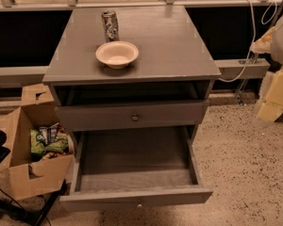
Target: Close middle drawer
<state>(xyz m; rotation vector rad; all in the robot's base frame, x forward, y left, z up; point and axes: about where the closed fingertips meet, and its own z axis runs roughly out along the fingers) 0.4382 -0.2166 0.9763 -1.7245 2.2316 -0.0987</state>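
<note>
Speckled terrazzo floor (pixel 236 154) runs under a grey wooden cabinet (pixel 203 98), which stands in front of a dark low wall topped by a pale rail (pixel 33 6). A white cable (pixel 250 36) hangs down past the rail at the right.

On the cabinet's tabletop (pixel 179 46) a cream bowl (pixel 117 54) sits near the front edge, left of centre. Just behind it stands an upright, dented metal can (pixel 110 25), close to the bowl but not touching it.

Below the tabletop, the uppermost drawer (pixel 94 118) is closed, and a dark strip of open shelf space shows above its flat front and small round knob (pixel 135 117).

The middle drawer (pixel 108 197) is under it and pulled far out toward the camera. Its bare grey floor is in full view, and its front lies near the lower edge of the picture. The lowest drawer is hidden beneath it.

To the left of the cabinet an open cardboard box (pixel 23 178) rests on the floor with green snack bags (pixel 46 140) inside.

The gripper (pixel 276 95) shows as a blurred pale yellow and white shape at the right edge, level with the uppermost drawer and well apart from the cabinet. Whether its jaws are parted or closed cannot be told, and nothing can be made out in their hold.
</note>
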